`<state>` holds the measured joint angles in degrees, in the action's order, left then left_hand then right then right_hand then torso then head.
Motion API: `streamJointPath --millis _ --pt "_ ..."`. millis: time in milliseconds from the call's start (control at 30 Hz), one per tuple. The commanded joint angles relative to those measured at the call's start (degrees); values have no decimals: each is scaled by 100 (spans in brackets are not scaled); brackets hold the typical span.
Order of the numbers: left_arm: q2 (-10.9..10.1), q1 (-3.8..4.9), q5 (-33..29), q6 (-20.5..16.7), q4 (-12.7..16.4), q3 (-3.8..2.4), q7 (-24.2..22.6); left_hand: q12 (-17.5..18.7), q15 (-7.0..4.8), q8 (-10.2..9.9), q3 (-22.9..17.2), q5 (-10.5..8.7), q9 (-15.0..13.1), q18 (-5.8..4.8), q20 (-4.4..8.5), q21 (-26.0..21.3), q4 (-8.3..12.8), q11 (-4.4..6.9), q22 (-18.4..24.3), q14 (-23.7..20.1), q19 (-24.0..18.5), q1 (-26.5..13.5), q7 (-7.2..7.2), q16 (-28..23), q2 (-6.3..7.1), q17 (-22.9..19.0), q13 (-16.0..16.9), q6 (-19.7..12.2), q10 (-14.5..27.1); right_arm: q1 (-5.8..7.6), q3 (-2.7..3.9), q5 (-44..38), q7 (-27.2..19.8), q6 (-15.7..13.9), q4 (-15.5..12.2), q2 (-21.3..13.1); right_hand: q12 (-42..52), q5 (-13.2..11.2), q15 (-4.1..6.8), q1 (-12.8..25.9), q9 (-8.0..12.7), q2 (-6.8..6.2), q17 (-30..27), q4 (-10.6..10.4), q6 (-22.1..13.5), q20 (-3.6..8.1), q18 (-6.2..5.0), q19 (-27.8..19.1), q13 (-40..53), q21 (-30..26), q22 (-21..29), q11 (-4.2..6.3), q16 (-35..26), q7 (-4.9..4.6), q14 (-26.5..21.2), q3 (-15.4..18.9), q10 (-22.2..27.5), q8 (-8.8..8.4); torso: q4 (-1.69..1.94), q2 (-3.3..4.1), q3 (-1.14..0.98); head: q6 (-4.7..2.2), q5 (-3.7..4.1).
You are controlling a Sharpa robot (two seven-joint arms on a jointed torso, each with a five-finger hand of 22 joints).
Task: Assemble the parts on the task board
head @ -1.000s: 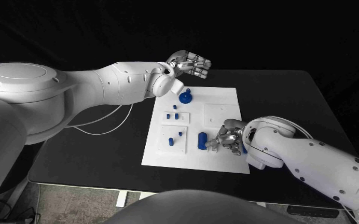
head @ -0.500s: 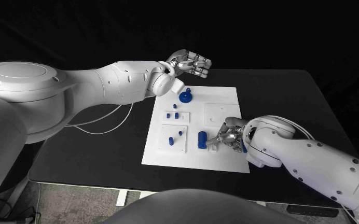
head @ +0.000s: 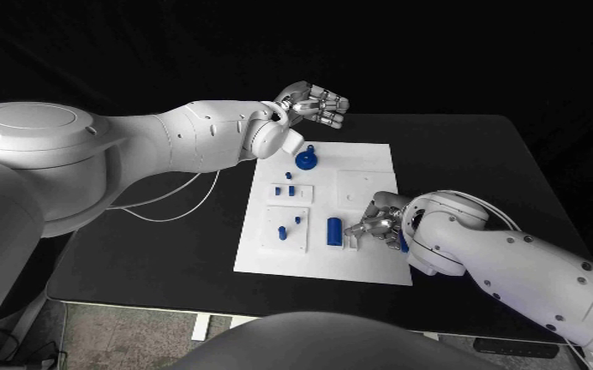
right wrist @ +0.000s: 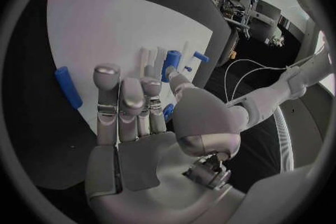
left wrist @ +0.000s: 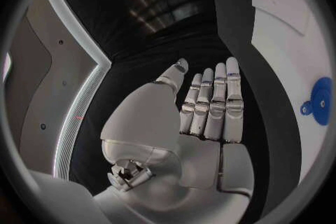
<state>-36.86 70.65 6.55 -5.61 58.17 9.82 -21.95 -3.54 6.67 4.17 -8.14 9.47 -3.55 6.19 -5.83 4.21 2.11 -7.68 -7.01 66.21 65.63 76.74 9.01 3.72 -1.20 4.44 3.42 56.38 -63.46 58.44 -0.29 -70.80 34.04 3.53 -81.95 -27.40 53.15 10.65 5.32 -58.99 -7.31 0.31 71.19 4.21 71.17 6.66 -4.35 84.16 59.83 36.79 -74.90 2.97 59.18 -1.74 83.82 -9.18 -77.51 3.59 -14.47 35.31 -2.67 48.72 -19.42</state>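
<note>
The white task board [head: 371,164] lies mid-table. My right hand [head: 377,223] rests low over its near right part, fingers curled and pointing down at the board [right wrist: 105,22]. Its thumb lies just beside a blue cylinder [head: 335,231] [right wrist: 171,63], and nothing is enclosed in the hand [right wrist: 133,106]. A second blue cylinder [right wrist: 68,87] lies loose beside the hand and peeks out by the wrist [head: 402,242]. My left hand [head: 312,104] hovers above the board's far left corner, fingers straight and empty [left wrist: 210,109]. A round blue part [head: 307,160] [left wrist: 318,101] sits at the far edge.
Small blue pegs stand in the left-hand plates [head: 287,190] [head: 282,233]. A white cable [head: 173,203] loops on the table left of the board. Black table surface [head: 482,156] stretches to the right of the board.
My right hand has crept a little farther onto the board beside the blue cylinder. The left hand and the parts have stayed put.
</note>
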Motion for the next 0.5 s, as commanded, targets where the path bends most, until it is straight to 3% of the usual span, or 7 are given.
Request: streamJointPath --millis 33,200,400,500 --pt "1 2 -30 97 14 -5 -44 20 4 -29 1 2 -4 0 -12 14 -18 4 6 -24 38 -26 -7 -19 -13 9 -4 -45 23 -5 3 35 -61 -14 -28 -8 20 8 37 63 1 -29 -5 21 39 32 84 254 0 -4 0 8 1 7 46 24 -8 7 1 2 -3 -1 3" --pt "3 2 -30 98 13 -5 -44 20 4 -29 1 2 -4 0 -12 14 -18 4 6 -24 38 -26 -7 -19 -13 9 -4 -45 23 -6 3 102 -107 10 -76 -15 16 -73 34 57 -6 -129 -10 -79 43 28 81 252 -1 -7 8 3 -3 1 45 88 -7 8 1 4 -3 1 7" --pt "5 1 -30 100 14 -5 -50 20 5 -29 -6 4 -4 1 -13 14 -65 4 44 -29 43 1 -7 -19 -7 11 -4 -47 28 -5 9 97 -115 -132 -75 -106 27 -136 33 -9 2 -130 -17 -84 -11 30 76 256 11 -10 15 -6 -11 -16 44 73 -8 5 5 0 1 -26 25" --pt "-5 1 -30 97 14 -5 -53 20 5 -29 -6 4 -4 1 -13 14 -65 4 44 -29 43 1 -7 -19 -7 11 -4 -47 28 -4 73 165 -138 -186 -102 -238 51 -144 22 -40 22 -140 -15 -62 -119 22 73 256 31 -8 18 -21 -5 -49 47 65 -18 1 -3 -5 5 -43 33"
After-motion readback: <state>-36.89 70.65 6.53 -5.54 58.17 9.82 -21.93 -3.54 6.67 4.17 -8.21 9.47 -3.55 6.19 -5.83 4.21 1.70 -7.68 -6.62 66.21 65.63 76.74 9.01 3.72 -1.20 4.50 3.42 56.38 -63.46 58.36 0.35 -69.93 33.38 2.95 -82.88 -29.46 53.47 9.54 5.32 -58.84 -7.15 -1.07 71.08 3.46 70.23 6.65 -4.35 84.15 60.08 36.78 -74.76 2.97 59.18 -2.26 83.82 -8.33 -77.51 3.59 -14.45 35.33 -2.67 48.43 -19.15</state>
